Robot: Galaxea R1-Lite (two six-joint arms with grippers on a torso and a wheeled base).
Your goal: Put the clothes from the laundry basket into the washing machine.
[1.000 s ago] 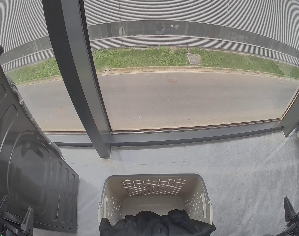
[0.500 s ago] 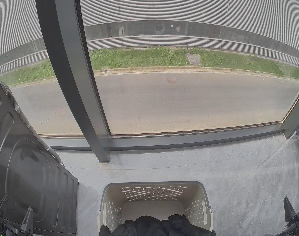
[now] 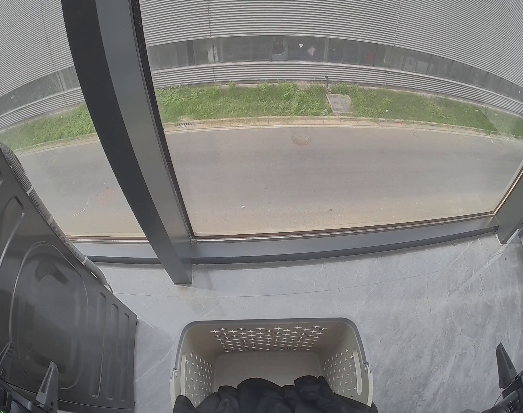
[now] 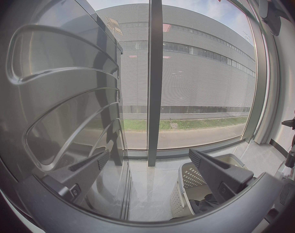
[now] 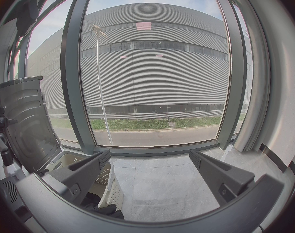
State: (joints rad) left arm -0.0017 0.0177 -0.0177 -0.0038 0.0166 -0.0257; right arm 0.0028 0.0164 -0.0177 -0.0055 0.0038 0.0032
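On the floor: laundry basket [image 3: 267,335], black clothes [image 3: 273,396] inside.
Washing machine [image 3: 49,311]: left of the basket.
Left pincer [image 3: 27,367]: open, empty, near the machine.
Right pincer [image 3: 517,352]: open, empty, right of the basket.

Laundry corner by a glazed outer wall, indoors; home or test flat, cannot tell which.

- Washer [image 3: 43,305]: dark grey ribbed panel, hose along its edge, standing on the floor at the left.
- Basket [image 3: 267,334]: pale, perforated plastic, on the floor near the washer, dark clothes [image 3: 273,400] heaped inside.
- Floor [image 3: 422,293]: grey, marble-look slabs.
- Window [image 3: 330,202]: reaches down to the floor, dark frame, one broad dark post [image 3: 124,144].
- Outside: road [image 3: 330,167], strip of grass [image 3: 244,100], long grey corrugated building [image 3: 330,7] with bands of windows. Daylight, street level.
- Side wall [image 5: 283,97]: plain, pale, with black skirting [image 5: 273,157].
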